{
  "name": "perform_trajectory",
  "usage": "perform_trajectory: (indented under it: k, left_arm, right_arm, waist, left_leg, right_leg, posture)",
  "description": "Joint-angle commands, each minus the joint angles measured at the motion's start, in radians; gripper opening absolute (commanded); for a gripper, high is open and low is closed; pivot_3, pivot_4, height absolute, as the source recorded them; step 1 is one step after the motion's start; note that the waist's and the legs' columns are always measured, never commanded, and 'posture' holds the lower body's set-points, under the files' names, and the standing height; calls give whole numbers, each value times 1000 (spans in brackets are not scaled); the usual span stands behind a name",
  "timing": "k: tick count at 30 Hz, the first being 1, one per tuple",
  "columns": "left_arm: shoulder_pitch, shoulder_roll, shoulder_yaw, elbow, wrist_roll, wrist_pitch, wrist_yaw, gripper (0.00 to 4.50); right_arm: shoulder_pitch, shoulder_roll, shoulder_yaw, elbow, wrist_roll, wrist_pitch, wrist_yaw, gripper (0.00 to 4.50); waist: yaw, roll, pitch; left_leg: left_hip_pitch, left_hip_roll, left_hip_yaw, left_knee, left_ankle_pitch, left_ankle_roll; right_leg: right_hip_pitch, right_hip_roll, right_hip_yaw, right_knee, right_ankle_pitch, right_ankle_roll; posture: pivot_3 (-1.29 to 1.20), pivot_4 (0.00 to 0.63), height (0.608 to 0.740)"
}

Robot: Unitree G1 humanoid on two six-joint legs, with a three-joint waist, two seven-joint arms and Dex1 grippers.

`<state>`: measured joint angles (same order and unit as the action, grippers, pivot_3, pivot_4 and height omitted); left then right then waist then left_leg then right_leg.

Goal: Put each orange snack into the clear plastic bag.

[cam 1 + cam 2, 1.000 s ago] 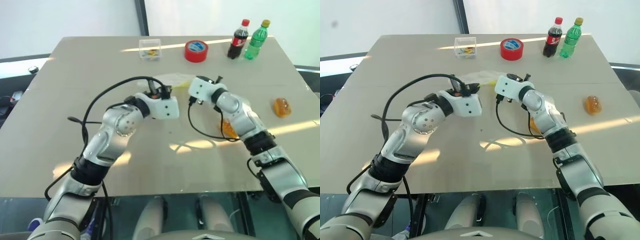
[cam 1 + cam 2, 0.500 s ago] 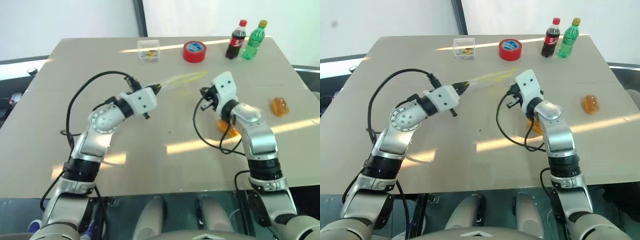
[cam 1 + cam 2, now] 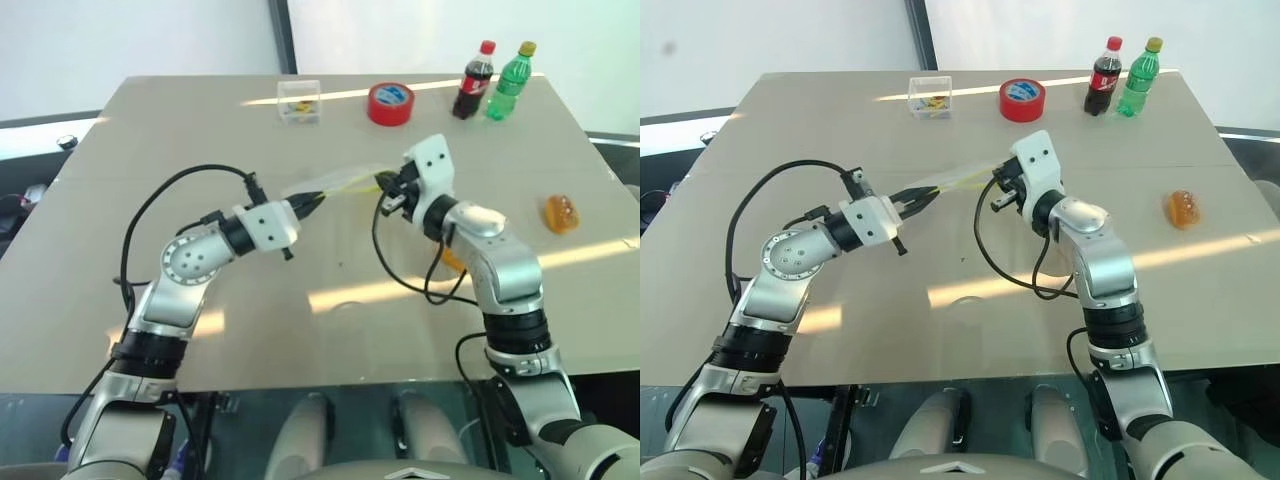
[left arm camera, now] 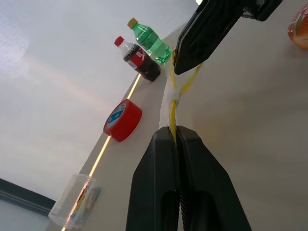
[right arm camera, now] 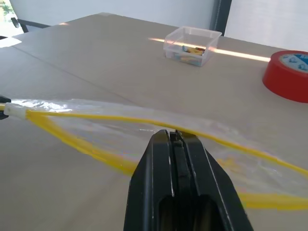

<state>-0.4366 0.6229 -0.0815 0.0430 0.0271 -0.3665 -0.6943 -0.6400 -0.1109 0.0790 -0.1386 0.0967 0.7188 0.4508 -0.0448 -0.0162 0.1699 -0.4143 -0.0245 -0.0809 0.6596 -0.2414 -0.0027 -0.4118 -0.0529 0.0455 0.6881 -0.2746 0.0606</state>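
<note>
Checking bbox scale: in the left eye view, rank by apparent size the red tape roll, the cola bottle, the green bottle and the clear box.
1. Red tape roll
2. Small rigid clear plastic box
3. Dark cola bottle with red cap and green bottle with yellow cap: look alike, unranked.

— What can't we make out here?

— One orange snack (image 3: 452,257) sits mostly behind the right forearm; we see only a sliver of it. In the right wrist view the clear plastic bag (image 5: 144,126) and the red tape roll (image 5: 288,76) both run off the frame's edge.

— And the small clear box (image 3: 299,100)?

— We see coloured bits inside, too small to tell what they are. The labels on the two bottles (image 3: 492,81) are too small for us to read.
</note>
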Motion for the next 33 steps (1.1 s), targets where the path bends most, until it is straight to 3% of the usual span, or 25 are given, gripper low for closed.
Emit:
perform_trajectory:
  k: [1,5,9,12,16,17,19,21,26,30,33]
  left_arm:
    - [9,13,20,-47,-27,-52,-14,0]
    - [26,25,7,-25,-38,-95,-50,0]
    - [35,42,20,14,-49,-125,-74,0]
    - [35,59,27,55,-67,-149,-97,0]
    - [37,68,23,71,-83,-144,-121,0]
    - [39,65,23,68,-90,-132,-124,0]
    - [42,60,24,60,-96,-123,-125,0]
    - [49,53,28,47,-105,-104,-115,0]
    - [53,37,35,30,-104,-39,-85,0]
    - [44,29,40,38,-83,10,-56,0]
    - [35,24,43,43,-77,32,-34,0]
  right_arm:
    - [-1,17,7,-5,37,-9,-2,101]
    - [8,39,44,60,10,-83,-29,101]
    - [-15,-170,316,220,-379,-471,-134,101]
    - [-48,-276,411,315,-552,-671,-224,101]
    - [-70,-316,447,394,-644,-801,-251,101]
    - [-71,-317,448,405,-658,-821,-252,611]
    - [-69,-311,451,417,-668,-846,-231,1220]
    - [-64,-303,444,420,-680,-857,-234,2297]
    - [-55,-305,423,398,-731,-862,-264,4459]
    - [-16,-307,348,313,-678,-810,-225,4459]
    - [81,-306,250,121,-565,-678,-109,4459]
  waist:
    - [1,0,0]
    - [-1,0,0]
    - [4,0,0]
    - [3,0,0]
    - [-8,0,0]
    - [-10,0,0]
    - [-11,0,0]
    - [-12,0,0]
    - [-11,0,0]
    - [-9,0,0]
    - [0,0,0]
  left_leg:
    - [0,0,0,0,0,0]
    - [0,0,0,0,0,1]
    - [0,0,1,1,0,0]
    - [0,-1,0,2,0,-1]
    - [0,0,1,2,0,-1]
    - [0,1,1,2,0,-1]
    - [0,1,1,2,0,0]
    - [0,0,1,2,0,0]
    - [0,1,1,2,0,0]
    - [0,0,1,3,0,0]
    - [0,1,0,3,0,1]
  right_leg:
    - [0,0,0,0,0,0]
    - [0,0,0,0,0,0]
    - [0,0,0,0,0,0]
    - [0,-1,-1,0,0,0]
    - [0,1,0,0,0,0]
    - [0,1,1,0,0,0]
    - [0,1,1,0,0,0]
    - [0,1,1,0,0,0]
    - [0,1,0,1,0,0]
    - [0,1,0,1,0,0]
    - [0,1,0,1,0,0]
  posture:
    - [0,150,740]
    - [0,150,740]
    - [0,150,740]
    - [0,150,740]
    - [0,150,740]
    - [0,150,740]
    - [0,150,740]
    - [0,150,740]
    - [0,150,740]
    - [0,150,740]
    - [0,150,740]
